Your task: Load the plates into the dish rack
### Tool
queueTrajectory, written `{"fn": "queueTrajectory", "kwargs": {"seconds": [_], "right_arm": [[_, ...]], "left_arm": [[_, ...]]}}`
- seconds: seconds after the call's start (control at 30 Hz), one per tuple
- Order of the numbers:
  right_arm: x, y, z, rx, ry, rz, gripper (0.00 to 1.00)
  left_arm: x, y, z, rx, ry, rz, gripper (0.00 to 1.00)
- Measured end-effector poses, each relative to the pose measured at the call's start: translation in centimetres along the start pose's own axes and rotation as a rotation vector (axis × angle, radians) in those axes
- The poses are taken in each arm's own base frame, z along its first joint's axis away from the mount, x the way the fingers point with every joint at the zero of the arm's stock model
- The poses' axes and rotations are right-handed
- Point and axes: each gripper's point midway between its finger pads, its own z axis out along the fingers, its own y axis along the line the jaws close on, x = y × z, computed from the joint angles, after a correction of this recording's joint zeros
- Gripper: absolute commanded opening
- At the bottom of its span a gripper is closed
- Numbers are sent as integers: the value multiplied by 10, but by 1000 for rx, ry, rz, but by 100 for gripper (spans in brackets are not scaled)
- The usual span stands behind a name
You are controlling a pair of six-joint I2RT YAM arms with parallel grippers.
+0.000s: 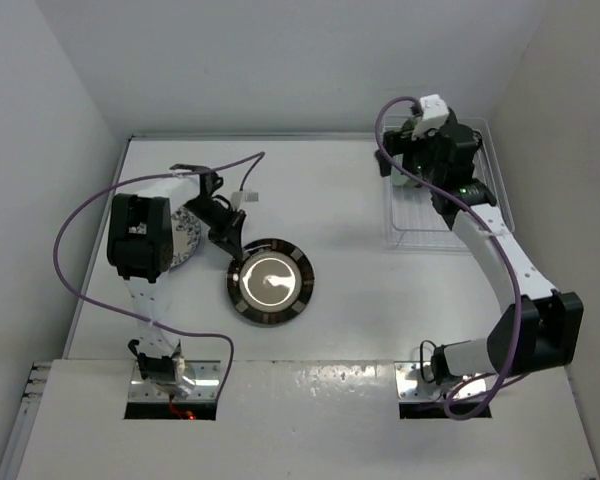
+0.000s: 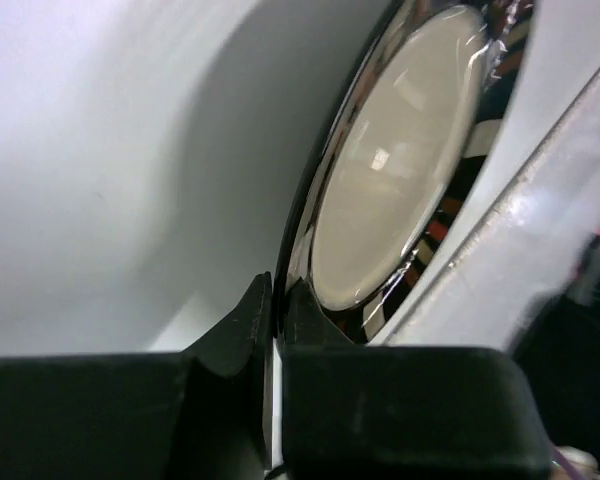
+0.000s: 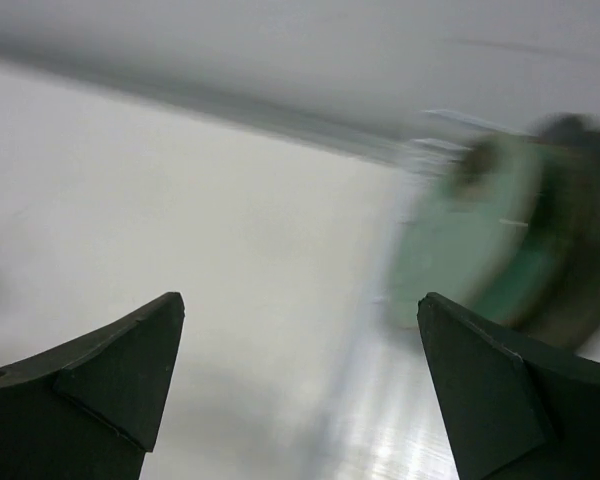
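A plate with a brown-striped rim and a glossy cream centre [image 1: 270, 282] lies on the table left of the middle. My left gripper [image 1: 234, 252] is shut on its left rim. In the left wrist view the black fingers [image 2: 242, 330] pinch the thin dark edge of this plate [image 2: 400, 170]. A white-blue floral plate [image 1: 187, 240] lies partly hidden under the left arm. The white wire dish rack [image 1: 416, 228] stands at the back right, with the right arm [image 1: 442, 150] over it. My right gripper [image 3: 300, 300] is open and holds nothing. A blurred mint green plate [image 3: 460, 240] stands to its right.
White walls close the table on the left, back and right. The purple cable of the left arm [image 1: 90, 210] loops out over the table's left edge. The arm bases [image 1: 170, 375] sit at the near edge.
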Motion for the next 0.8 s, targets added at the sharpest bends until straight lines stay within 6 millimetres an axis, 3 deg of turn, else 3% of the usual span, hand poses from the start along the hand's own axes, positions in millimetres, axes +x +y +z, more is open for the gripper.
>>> {"fn": "queueTrajectory", "kwargs": {"seconds": [0.1,0.23,0.37,0.47,0.6,0.7,0.73,0.77,0.8], "right_arm": [[18,73,4,-337,77,-2,95],[60,170,5,-699,233,0,93],[114,235,-7,-907,385,14,93],[142,257,-7,-970,460,40,89],[167,270,4,-999,532,92,55],[179,275,6,-997,566,122,39],[180,277,6,-996,561,123,15],[180,279,7,-991,553,117,4],[179,281,3,-1027,549,115,0]], "left_arm": [[-30,-18,-23,-55,-80,168,0],[-68,-65,-65,-138,-220,456,0],[-97,-97,-91,-199,-313,656,0],[-101,-96,-91,-210,-317,688,0],[-97,-94,-85,-195,-293,674,0],[-94,-98,-84,-175,-289,670,0],[-94,-99,-84,-165,-294,671,0],[-93,-100,-84,-159,-293,673,0],[-99,-95,-87,-189,-304,692,0]]}}
